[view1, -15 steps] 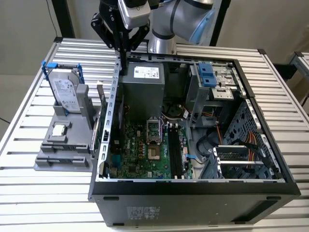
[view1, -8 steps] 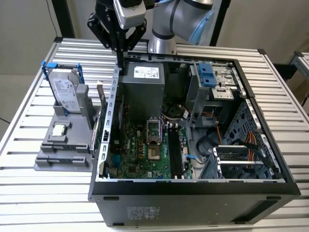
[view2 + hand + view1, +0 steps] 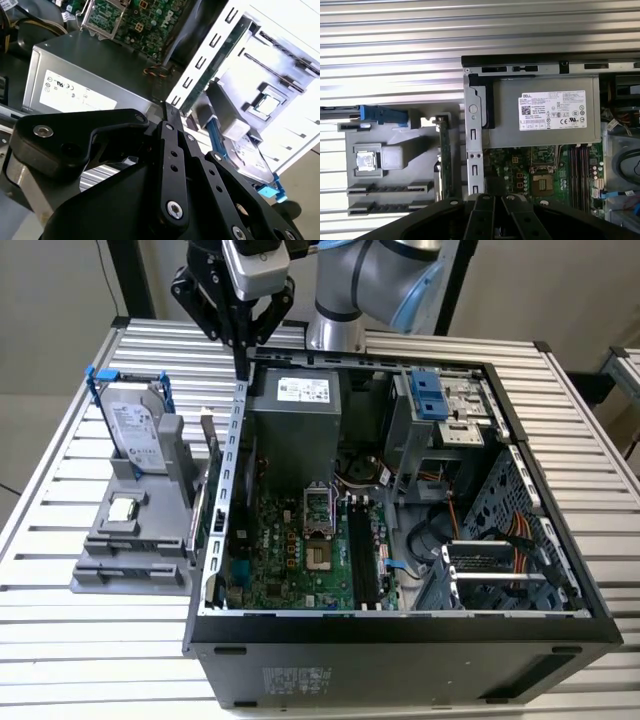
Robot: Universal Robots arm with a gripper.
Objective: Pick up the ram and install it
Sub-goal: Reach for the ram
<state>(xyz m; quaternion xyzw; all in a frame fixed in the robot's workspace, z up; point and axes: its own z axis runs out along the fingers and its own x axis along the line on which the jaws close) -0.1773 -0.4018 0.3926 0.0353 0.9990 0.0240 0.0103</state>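
Exterior view: my gripper [image 3: 243,365] hangs at eleven o'clock of the case [image 3: 400,665], fingers pinched together on nothing; the ram [image 3: 207,470] stands on edge in the grey holder [image 3: 130,565] at nine o'clock. In both wrist views the ram [image 3: 212,65] [image 3: 443,155] sits untouched beside the case wall. I judge this the approach: the pick calls for spread fingers squared over its top edge.
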